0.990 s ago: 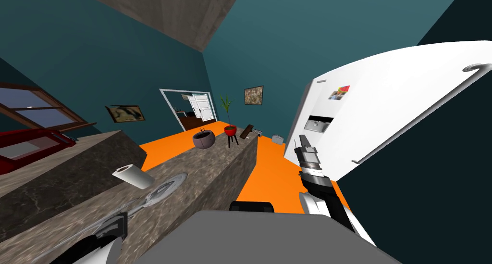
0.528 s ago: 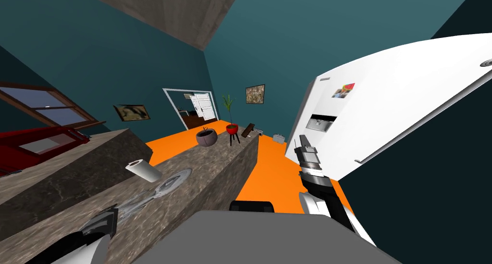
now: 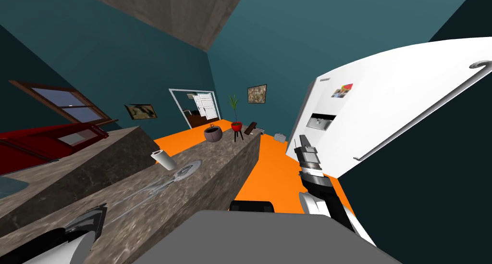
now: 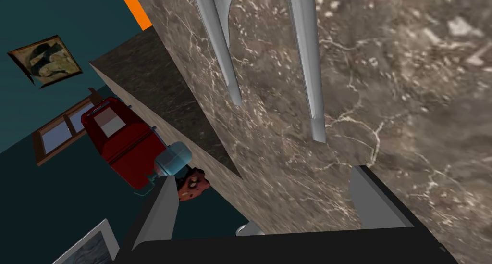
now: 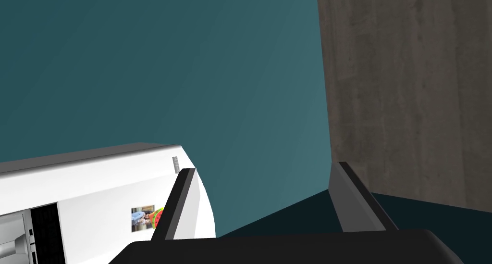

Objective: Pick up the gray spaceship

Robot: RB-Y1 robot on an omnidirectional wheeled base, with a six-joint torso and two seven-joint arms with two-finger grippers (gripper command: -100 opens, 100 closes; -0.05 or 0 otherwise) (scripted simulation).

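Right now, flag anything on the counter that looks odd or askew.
Only the gray spaceship seems out of place: it lies flat on the brown counter, ahead of the left gripper, jaws open. Nothing looks spilled or broken.

Probably a kitchen: white fridge (image 3: 384, 112), marbled stone counter (image 3: 222, 153)

Left arm (image 3: 48, 246) sits at lower left of the head frame, left gripper (image 3: 97, 212) aimed up-right, fingers (image 4: 161, 213) spread wide. Right arm (image 3: 323, 198) right of centre, right gripper (image 3: 303, 141) pointing upward, fingers (image 5: 358, 198) apart.
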